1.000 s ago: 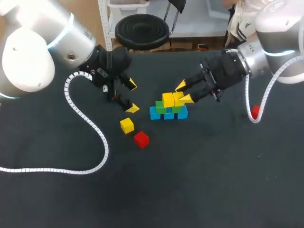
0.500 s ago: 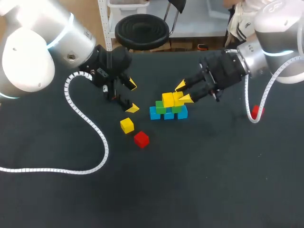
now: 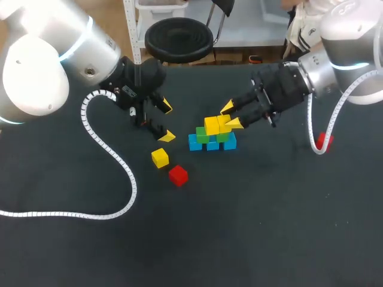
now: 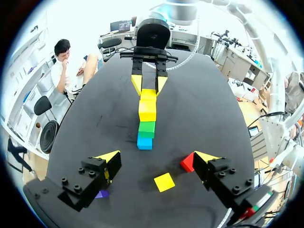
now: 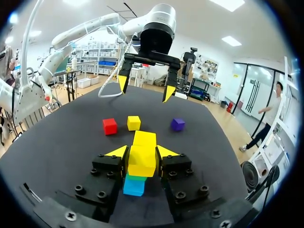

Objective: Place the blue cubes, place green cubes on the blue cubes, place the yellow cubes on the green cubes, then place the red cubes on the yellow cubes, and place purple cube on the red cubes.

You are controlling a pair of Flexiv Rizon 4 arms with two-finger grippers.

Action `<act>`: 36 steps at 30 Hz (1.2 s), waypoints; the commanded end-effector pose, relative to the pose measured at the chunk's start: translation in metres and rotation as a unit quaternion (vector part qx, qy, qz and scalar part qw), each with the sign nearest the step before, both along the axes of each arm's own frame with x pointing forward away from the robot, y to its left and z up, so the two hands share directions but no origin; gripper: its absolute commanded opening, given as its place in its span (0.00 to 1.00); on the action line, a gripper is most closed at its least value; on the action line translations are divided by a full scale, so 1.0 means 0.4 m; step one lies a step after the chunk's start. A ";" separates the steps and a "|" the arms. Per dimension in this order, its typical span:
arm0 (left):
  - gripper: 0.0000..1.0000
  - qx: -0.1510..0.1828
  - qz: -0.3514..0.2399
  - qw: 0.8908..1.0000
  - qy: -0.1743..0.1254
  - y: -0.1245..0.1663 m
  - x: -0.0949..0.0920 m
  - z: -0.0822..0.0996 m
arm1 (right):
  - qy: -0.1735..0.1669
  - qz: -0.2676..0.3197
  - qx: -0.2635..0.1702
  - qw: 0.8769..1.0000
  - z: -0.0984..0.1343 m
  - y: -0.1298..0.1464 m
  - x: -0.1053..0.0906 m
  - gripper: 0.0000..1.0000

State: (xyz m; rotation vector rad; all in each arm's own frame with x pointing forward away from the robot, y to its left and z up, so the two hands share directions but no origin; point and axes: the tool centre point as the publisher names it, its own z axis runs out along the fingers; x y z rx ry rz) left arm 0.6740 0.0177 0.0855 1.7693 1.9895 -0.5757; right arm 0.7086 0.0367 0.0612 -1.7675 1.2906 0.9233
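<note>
Clamps right hand (image 3: 231, 116) on small yellow cube (image 5: 142, 164), seating it atop green cubes (image 3: 202, 134) of the stack (image 3: 212, 144); holds left hand (image 3: 167, 122) apart beside the stack, clear.

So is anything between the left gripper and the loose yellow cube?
Nothing visible. The loose yellow cube lies on bare table just ahead of the open left gripper; the red cube sits beyond it, not between. The right gripper, shut on another yellow cube, is at the stack, off that path.
</note>
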 end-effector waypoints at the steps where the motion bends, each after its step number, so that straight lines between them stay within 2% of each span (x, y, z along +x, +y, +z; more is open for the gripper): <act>1: 1.00 -0.001 -0.001 1.000 -0.001 0.002 0.000 -0.001 | 0.003 0.001 0.002 1.000 -0.007 -0.001 0.007 0.07; 4: 1.00 -0.001 -0.001 1.000 -0.001 0.002 0.000 -0.001 | 0.003 0.001 0.003 1.000 -0.007 0.000 0.008 0.06; 8: 1.00 -0.001 -0.001 1.000 -0.001 0.002 0.000 -0.001 | 0.004 0.003 0.002 1.000 -0.008 0.001 0.010 0.10; 10: 1.00 -0.001 -0.001 1.000 -0.001 0.002 0.000 -0.001 | 0.005 0.003 0.003 1.000 -0.008 0.002 0.010 0.21; 11: 1.00 -0.001 -0.001 1.000 -0.001 0.002 0.000 -0.001 | 0.005 0.004 0.003 1.000 -0.008 0.004 0.010 0.33; 15: 1.00 -0.001 -0.001 1.000 -0.001 0.002 0.000 -0.001 | 0.003 0.005 0.003 1.000 -0.003 0.006 0.008 0.50; 16: 1.00 -0.001 -0.001 1.000 -0.001 0.002 0.000 -0.001 | 0.003 0.006 0.004 1.000 -0.001 0.006 0.007 0.63; 19: 1.00 -0.001 -0.001 1.000 -0.001 0.002 0.000 -0.001 | 0.001 0.005 0.004 1.000 0.000 0.004 0.006 0.69; 23: 1.00 -0.001 -0.001 1.000 -0.001 0.002 0.000 -0.001 | 0.001 0.003 0.004 1.000 0.000 0.002 0.003 0.91; 24: 1.00 -0.001 -0.001 1.000 -0.001 0.002 0.000 -0.001 | 0.001 0.003 0.005 1.000 0.000 0.002 0.002 0.91; 27: 1.00 -0.001 -0.001 1.000 -0.001 0.002 0.000 -0.001 | 0.000 0.002 0.005 1.000 0.003 0.001 -0.001 1.00; 36: 1.00 -0.001 -0.001 1.000 -0.001 0.002 0.000 -0.001 | -0.012 0.003 0.011 1.000 0.042 -0.003 -0.023 1.00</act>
